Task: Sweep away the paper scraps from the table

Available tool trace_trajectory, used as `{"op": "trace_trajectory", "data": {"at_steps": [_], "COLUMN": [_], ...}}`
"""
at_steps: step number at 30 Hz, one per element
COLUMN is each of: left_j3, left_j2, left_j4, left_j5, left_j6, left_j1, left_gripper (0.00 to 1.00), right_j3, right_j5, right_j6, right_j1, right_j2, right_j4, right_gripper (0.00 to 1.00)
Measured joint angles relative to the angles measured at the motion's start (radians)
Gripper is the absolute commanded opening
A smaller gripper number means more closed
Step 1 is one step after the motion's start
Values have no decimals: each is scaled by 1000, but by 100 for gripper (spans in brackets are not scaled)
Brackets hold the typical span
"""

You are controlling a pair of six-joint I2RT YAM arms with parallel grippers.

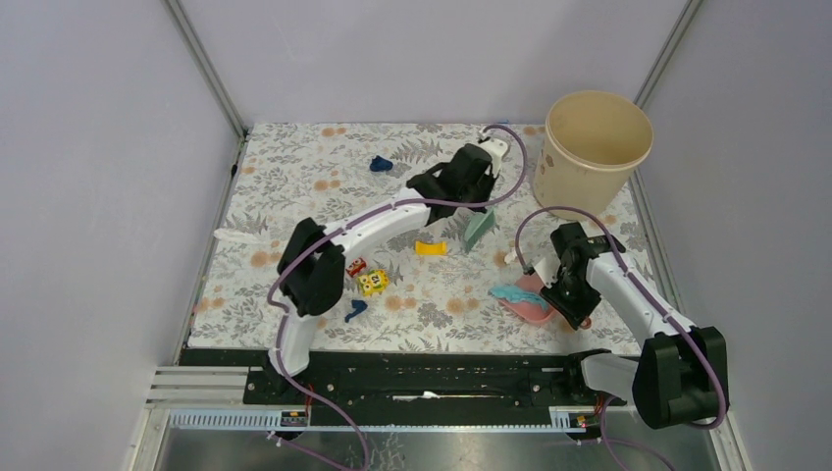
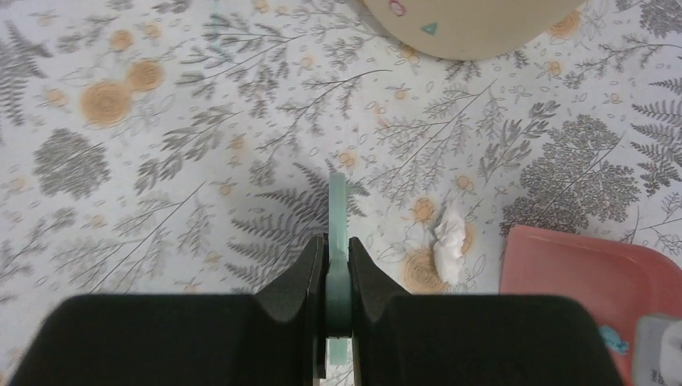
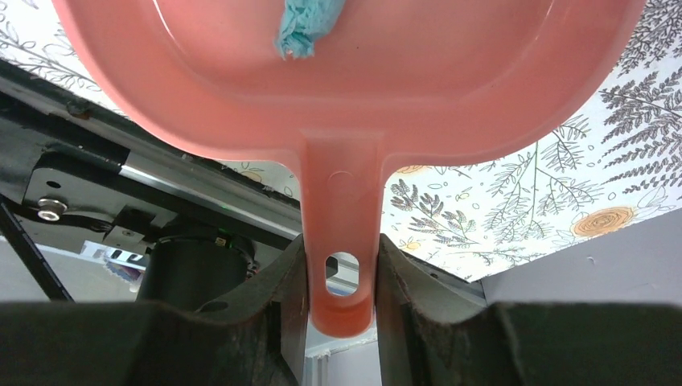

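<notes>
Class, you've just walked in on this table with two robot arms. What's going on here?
Two arms are sweeping paper off the table. The left gripper is shut on a thin teal scraper. The right gripper clamps the handle of a pink dustpan, which holds a teal scrap. A dark blue scrap, a second blue scrap and a white wad lie on the cloth, not yet swept.

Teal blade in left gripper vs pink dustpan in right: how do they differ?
The thin pale-teal plastic blade is narrow and flat; the pink plastic dustpan is a broad shallow tray. The blade carries nothing; the dustpan holds a crumpled teal paper scrap. The left gripper pinches the blade's body; the right gripper pinches the dustpan's slim handle. Both are gripped.
</notes>
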State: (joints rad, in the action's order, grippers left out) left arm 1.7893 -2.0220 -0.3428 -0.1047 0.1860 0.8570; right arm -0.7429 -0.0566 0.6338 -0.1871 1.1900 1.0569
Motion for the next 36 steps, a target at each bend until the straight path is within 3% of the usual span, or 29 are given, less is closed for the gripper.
{"op": "trace_trajectory", "data": {"at_steps": [9,12,17,36], "left_j3": [245,234,63,-109], "left_j2": [-211,-209,-119,98], "left_j4": [2,6,95,174], "left_j5": [208,293,389,259], "left_j6": [3,29,103,173], "left_j1": [20,23,40,40], "left_gripper": [0,0,0,0], "right_j3": [-48,-55,-55,16], "right_j5": [-38,-37,-25,140], "right_j6": [-35,-37,-37,3], "right_j1": [39,39,40,40], "right_j2": [76,88,119,6], "right_j4": [-43,-58,-84,-164], "right_gripper": [0,0,0,0]}}
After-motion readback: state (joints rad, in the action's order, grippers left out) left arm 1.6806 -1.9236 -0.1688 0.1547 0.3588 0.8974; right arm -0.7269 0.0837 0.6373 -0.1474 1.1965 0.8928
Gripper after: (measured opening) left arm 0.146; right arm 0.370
